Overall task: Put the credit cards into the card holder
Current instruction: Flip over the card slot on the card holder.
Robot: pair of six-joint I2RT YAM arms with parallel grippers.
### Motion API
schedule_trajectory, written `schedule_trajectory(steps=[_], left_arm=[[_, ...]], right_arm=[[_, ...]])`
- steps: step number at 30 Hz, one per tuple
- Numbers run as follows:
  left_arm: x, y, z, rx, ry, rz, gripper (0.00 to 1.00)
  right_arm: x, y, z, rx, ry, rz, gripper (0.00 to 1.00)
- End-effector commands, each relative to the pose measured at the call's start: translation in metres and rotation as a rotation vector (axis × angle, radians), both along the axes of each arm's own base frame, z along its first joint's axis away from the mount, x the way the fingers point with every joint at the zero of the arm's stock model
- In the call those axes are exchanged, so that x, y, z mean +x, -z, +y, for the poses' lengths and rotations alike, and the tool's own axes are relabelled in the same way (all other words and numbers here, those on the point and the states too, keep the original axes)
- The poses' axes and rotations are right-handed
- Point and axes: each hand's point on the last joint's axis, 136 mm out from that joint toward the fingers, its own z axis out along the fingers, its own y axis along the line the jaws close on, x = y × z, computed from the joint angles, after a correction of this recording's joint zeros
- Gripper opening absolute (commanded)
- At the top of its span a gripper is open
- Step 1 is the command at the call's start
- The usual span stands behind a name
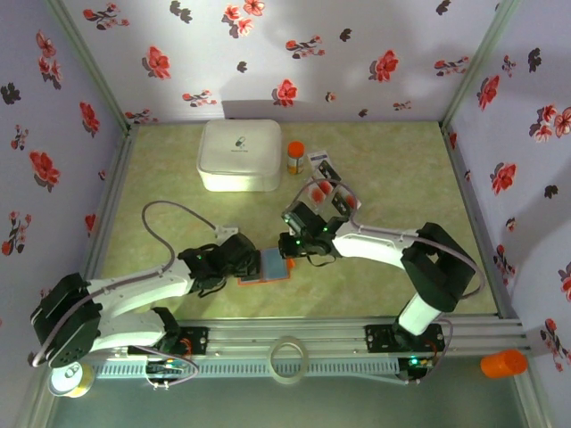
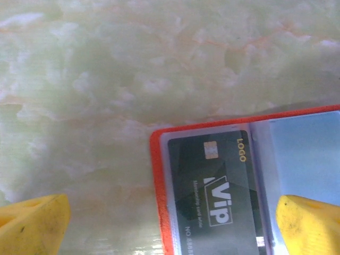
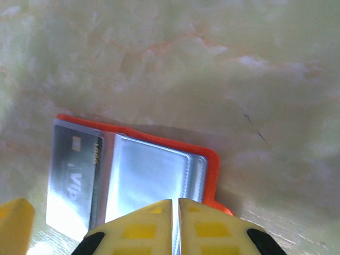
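Could drag holder [image 3: 159, 175] and slip card [image 2: 212, 196] out: right gripper [image 3: 175, 204] closed over it, left gripper [image 2: 172, 215] wide apart.

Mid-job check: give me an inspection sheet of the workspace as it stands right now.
Surface: pale green marbled table, no spills seen.
Job's things: card holder open between the arms, dark VIP card in one pocket; loose cards behind it.
Clutter: white box, orange-capped bottle at the back.
Grippers: left gripper open over the holder's edge; right gripper shut above its clear pocket, any grip unclear.
Cables: grey cable loops off the left arm.
Surroundings: floral walls; tape roll, orange cup past the near rail.
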Motion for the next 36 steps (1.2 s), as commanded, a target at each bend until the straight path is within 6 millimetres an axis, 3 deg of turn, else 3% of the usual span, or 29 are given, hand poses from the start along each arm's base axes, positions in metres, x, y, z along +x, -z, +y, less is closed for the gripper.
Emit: schedule_trajectory(steps=[1, 19, 36], left_arm=[[0.003, -0.006, -0.011, -0.036, -0.018, -0.018, 1.00], [0.000, 0.007, -0.025, -0.030, 0.008, -0.014, 1.00], [-0.002, 0.020, -0.027, -0.019, 0.021, -0.004, 1.00]], right_arm=[[0.003, 0.000, 0.007, -0.015, -0.042, 0.009, 0.12], [-0.002, 0.038, 0.021, -0.034, -0.094, 0.106, 0.11], [-0.007, 0.044, 0.035, 0.056, -0.070, 0.159, 0.08]])
